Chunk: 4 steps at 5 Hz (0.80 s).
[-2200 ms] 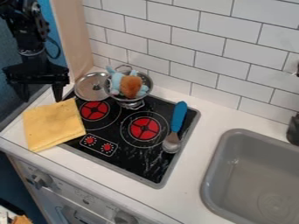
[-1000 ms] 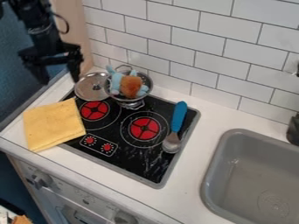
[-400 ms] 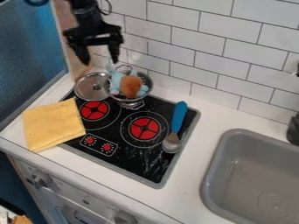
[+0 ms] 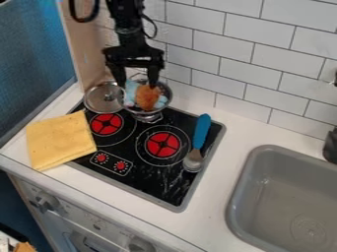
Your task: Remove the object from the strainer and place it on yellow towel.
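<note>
My gripper (image 4: 137, 84) hangs open over the back of the stove, its fingers spread apart above the strainer. Below and between the fingertips, the blue and brown plush toy (image 4: 147, 97) rests in the metal strainer (image 4: 150, 117). I cannot tell whether the fingertips touch the toy; they overlap its upper part in the view. The folded yellow towel (image 4: 60, 140) lies at the left, on the counter and over the stove's left edge.
A round metal lid (image 4: 103, 98) lies just left of the strainer. On the right side of the black stove (image 4: 151, 177) is a spoon with a blue handle (image 4: 201, 132). A grey sink (image 4: 289, 197) is at the right, and a tiled wall (image 4: 263, 59) stands behind.
The gripper has moved right from the upper left, past the lid, and come to the strainer. The toy, strainer and towel have stayed in place.
</note>
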Each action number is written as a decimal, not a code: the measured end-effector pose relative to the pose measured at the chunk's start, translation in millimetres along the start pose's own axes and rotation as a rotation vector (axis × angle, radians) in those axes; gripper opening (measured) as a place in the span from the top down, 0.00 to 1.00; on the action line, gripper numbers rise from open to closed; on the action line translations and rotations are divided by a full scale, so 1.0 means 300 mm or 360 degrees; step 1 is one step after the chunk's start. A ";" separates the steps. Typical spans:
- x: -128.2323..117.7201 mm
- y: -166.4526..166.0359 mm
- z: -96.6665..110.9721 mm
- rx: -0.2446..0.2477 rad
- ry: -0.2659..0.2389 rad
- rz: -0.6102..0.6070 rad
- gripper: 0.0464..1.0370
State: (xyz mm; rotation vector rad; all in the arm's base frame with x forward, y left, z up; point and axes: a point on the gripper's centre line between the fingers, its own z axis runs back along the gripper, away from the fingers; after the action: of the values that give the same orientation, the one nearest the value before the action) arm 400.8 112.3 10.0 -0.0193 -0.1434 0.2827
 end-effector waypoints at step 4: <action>-0.004 -0.028 -0.089 0.0008 0.0070 -0.0074 0.67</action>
State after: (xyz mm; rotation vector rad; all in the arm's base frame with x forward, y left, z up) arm 406.0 103.9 -16.3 -0.0174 -0.0992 0.2362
